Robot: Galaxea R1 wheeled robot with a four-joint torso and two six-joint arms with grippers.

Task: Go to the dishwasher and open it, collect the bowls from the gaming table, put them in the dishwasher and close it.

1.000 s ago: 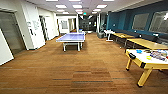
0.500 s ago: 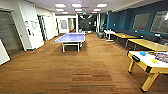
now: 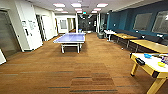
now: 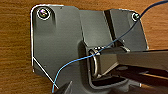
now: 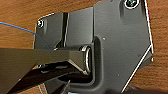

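Observation:
The gaming table [image 3: 148, 67], with a glossy white top, a yellow rim and a dark slot [image 3: 140, 61] at its end, stands at the right edge of the head view, partly cut off. On it sit the bright blue bowl [image 3: 147, 55] and, nearer the edge of the picture, the yellow-green bowl [image 3: 161, 64]. The dishwasher is out of view. Both wrist views look straight down on the wood-pattern floor past the arms' dark plates [image 4: 57, 42] [image 5: 120, 37]. Nothing is seen held.
A blue table-tennis table [image 3: 71, 38] stands mid-hall ahead. Plain yellow wooden tables [image 3: 150, 45] line the dark blue right wall. White walls and doorways [image 3: 30, 30] run along the left. Brown floor [image 3: 82, 72] lies between me and the gaming table.
The whole head picture has shifted slightly: the camera has moved. The gaming table now sits a little lower and nearer at the right edge.

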